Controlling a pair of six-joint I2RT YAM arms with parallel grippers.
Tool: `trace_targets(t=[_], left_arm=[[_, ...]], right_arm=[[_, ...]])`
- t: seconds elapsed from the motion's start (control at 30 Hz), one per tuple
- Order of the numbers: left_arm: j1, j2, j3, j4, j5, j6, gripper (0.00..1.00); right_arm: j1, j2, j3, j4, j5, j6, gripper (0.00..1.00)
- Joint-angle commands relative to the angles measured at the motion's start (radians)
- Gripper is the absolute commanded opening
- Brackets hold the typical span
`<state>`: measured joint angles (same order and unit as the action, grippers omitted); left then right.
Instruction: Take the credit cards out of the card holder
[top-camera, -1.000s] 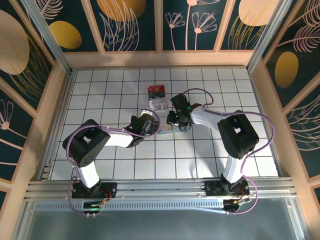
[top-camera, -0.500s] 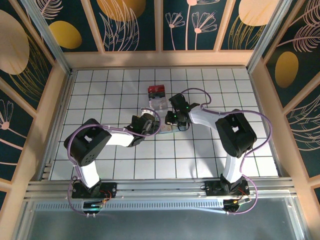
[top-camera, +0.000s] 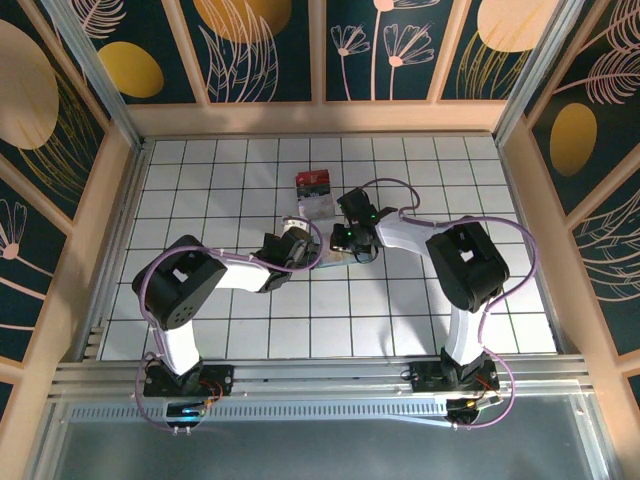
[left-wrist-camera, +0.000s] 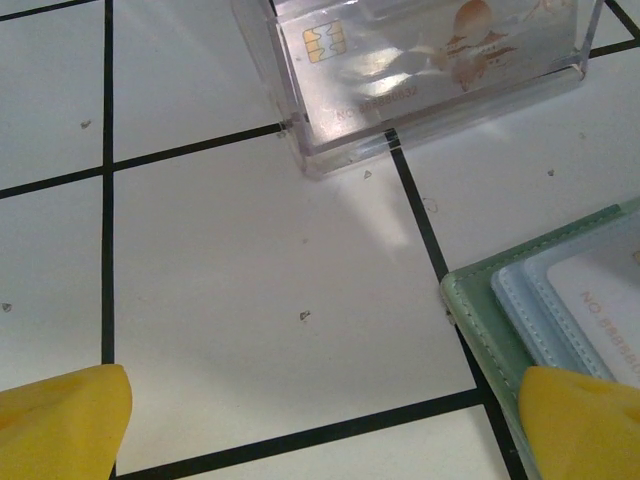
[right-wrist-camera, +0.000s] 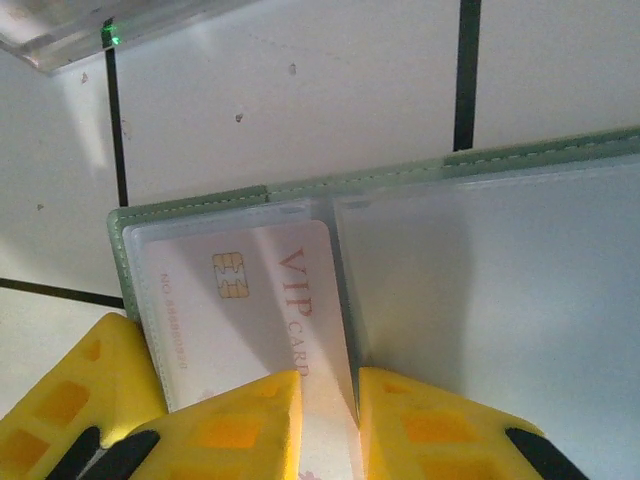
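On the table (top-camera: 400, 300), beside a clear box (left-wrist-camera: 430, 70), the card holder (right-wrist-camera: 500, 290) lay open; the left gripper (left-wrist-camera: 320, 425) stood spread over its corner; the right gripper (right-wrist-camera: 328, 385) had narrowed astride the sleeved credit card (right-wrist-camera: 250, 300); grip unclear, extraction seemingly starting.

Tiled table (top-camera: 200, 300): card holder (left-wrist-camera: 480, 310), clear box (left-wrist-camera: 440, 80)

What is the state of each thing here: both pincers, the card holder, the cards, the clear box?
left pincer: wide open, holding nothing.
right pincer: almost closed over the VIP card; grip unclear.
card holder: lying open, flat.
VIP card: inside a holder pocket.
clear box: holds a chip card.
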<state>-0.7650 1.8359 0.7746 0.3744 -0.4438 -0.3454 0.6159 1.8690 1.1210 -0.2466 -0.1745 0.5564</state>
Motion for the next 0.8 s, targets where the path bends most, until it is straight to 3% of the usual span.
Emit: trace_targets(t=[0.0,0.37,0.77], left_arm=[[-0.003,0.018,0.012,-0.043,-0.010,-0.009,0.99],[-0.003,-0.004,0.002,-0.105,-0.034,-0.009,0.99],[-0.002,-0.058,-0.031,-0.163,-0.055,-0.040,0.99]], right_arm=[[-0.019,0.000,-0.041,0.067,-0.097,0.003,0.22],[-0.053,-0.065,-0.113,0.221,-0.295,0.016,0.22],[-0.053,-0.070,-0.131,0.280,-0.384,0.039,0.21]])
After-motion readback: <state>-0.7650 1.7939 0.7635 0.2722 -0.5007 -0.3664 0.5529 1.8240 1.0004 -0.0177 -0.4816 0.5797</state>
